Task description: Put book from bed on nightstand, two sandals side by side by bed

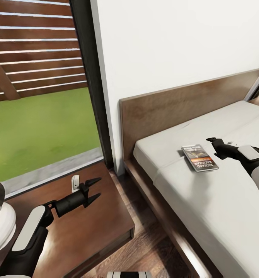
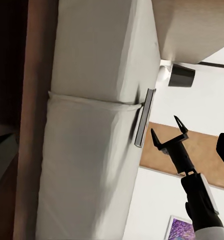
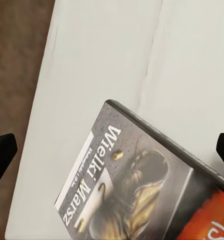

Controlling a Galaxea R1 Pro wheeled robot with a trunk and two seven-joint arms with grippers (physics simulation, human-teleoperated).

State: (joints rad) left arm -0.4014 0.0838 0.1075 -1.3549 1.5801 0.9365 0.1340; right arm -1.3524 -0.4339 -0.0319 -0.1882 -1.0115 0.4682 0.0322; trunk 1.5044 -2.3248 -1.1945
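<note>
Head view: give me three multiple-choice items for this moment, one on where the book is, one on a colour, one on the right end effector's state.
1. Where does the book lie?
A. on the nightstand
B. on the bed's mattress
C. on the floor

2. What colour is the mattress?
A. off-white
B. blue
C. black

3. How is the right end effector?
A. shut on the book
B. open beside the book
C. resting on the nightstand

Answers: 1 B, it lies flat near the headboard. 2 A, it is plain and pale throughout. 3 B, its fingers are spread, with nothing between them.
</note>
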